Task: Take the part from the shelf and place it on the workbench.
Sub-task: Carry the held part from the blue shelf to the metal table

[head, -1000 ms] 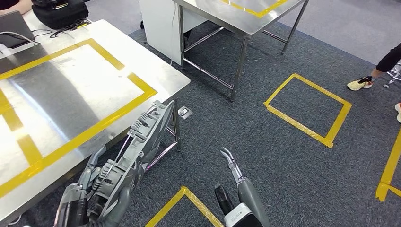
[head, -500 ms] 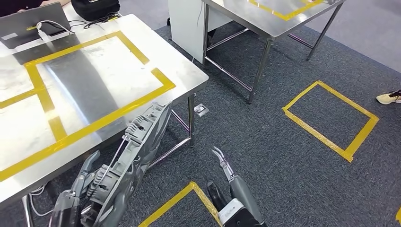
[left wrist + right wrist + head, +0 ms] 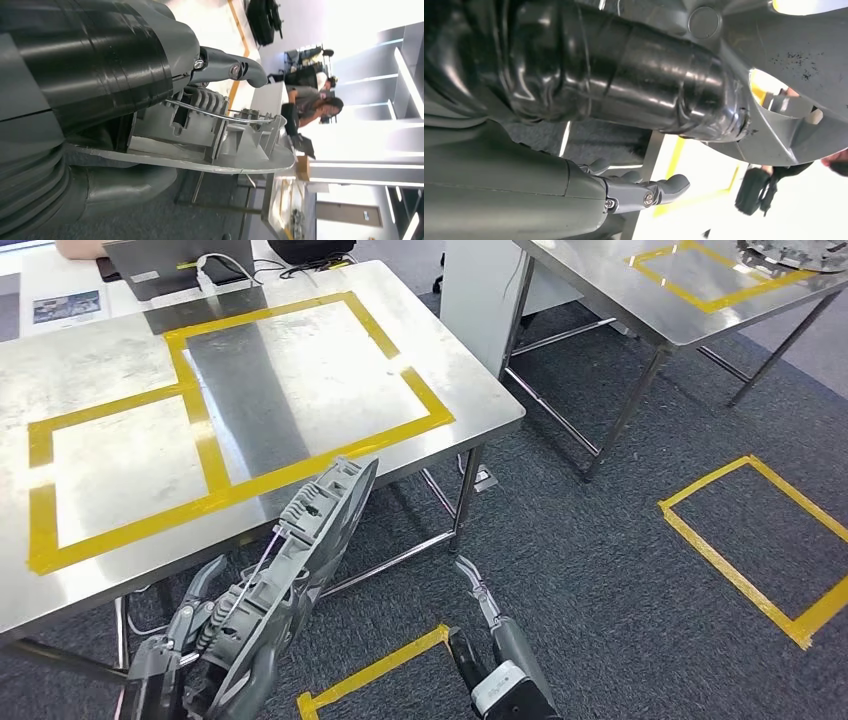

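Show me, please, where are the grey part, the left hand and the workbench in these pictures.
grey part (image 3: 310,540): head view, on its ribbed middle section.
left hand (image 3: 190,640): head view, on the fingers gripping the part's lower end.
workbench (image 3: 300,365): head view, on bare steel inside the yellow tape.

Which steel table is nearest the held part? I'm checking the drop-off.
The big table with two taped yellow boxes, beside the grey part in the left hand; the other table stands farther away.

The left hand (image 3: 115,100) grips a grey ribbed part (image 3: 220,140), its thumb under the part's flat rim and a metal-tipped finger curled over the ribs, where a thin wire runs. Beyond lie dark carpet, steel counter legs (image 3: 250,210), a counter (image 3: 220,20) with yellow tape, and a seated person (image 3: 312,105).
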